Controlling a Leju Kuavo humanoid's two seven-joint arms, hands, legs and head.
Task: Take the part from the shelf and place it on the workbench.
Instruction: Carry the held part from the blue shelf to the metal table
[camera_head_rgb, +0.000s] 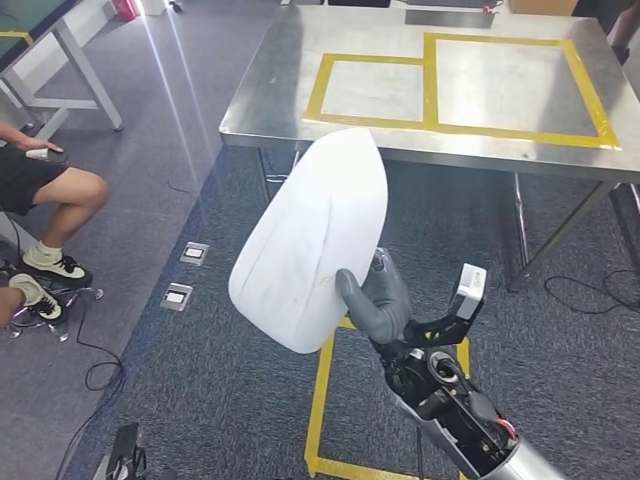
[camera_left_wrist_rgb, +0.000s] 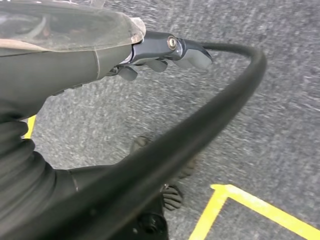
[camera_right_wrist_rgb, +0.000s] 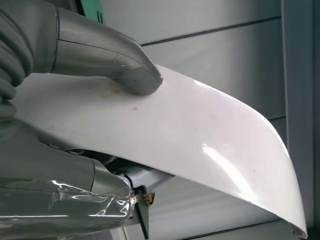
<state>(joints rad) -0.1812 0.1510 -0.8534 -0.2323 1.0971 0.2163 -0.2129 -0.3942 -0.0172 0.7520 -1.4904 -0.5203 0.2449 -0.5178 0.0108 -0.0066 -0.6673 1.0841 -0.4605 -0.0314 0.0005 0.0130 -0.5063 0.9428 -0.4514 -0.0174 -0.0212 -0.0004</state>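
Head view, right hand (camera_head_rgb: 377, 300) gripping white part (camera_head_rgb: 313, 240)

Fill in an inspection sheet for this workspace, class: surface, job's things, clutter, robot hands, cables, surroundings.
Surface: steel workbench, two yellow tape rectangles, bare.
Job's things: white part held in the air short of the workbench.
Clutter: nothing seen on the workbench.
Robot hands: right robot hand grips the part, thumb on top; left robot hand hangs over the carpet, holding nothing.
Cables: black cable on the floor.
Surroundings: seated person at left; yellow floor tape.
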